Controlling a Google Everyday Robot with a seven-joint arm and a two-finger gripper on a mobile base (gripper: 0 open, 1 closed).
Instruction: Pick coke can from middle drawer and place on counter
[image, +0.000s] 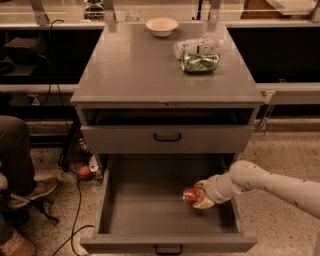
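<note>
The coke can (189, 195) is small and red, held on its side inside the open middle drawer (145, 200), at the right of the tray. My gripper (198, 195) reaches in from the right on a white arm and is shut on the coke can, holding it just above the drawer floor. The counter (135, 65) is the broad grey top of the cabinet, above and behind the drawer.
On the counter stand a cream bowl (161, 26), a clear plastic bottle (197, 46) and a green can (200, 62) at the back right. The upper drawer (167, 137) is slightly open. A seated person's legs (17, 165) and cables are at the left.
</note>
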